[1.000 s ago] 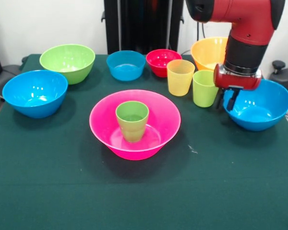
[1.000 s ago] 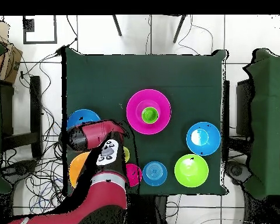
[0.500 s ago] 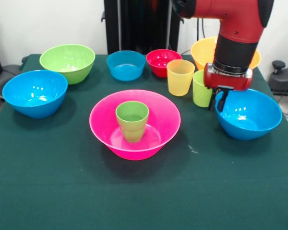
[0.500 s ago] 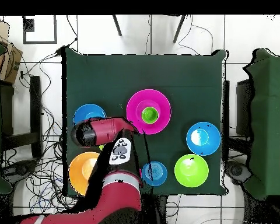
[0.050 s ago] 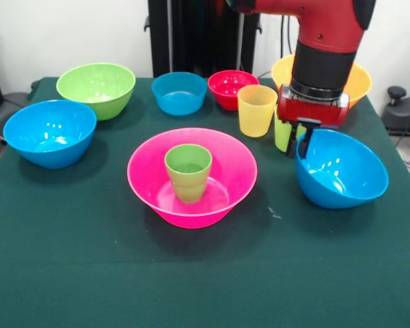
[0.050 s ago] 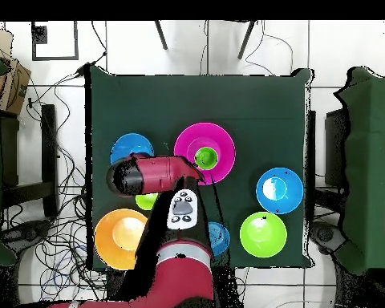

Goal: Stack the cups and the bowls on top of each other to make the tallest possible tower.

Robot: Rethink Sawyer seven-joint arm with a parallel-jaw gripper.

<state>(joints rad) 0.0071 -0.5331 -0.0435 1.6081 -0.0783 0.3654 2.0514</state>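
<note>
Pinching only the tilted blue bowl [image 5: 342,174] by its rim, the claw [image 5: 300,140] risks it slipping free before the green cup [image 5: 188,171].

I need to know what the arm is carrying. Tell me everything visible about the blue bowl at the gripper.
The blue bowl is glossy, round plastic, empty and medium-sized. It tilts, its opening turned away from the pink bowl. The gripper pinches its rim. Whether its base touches the green cloth is unclear. A lime cup stands just behind.

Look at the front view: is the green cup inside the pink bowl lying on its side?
No. The green cup stands upright, mouth up, on the floor of the pink bowl.
</note>
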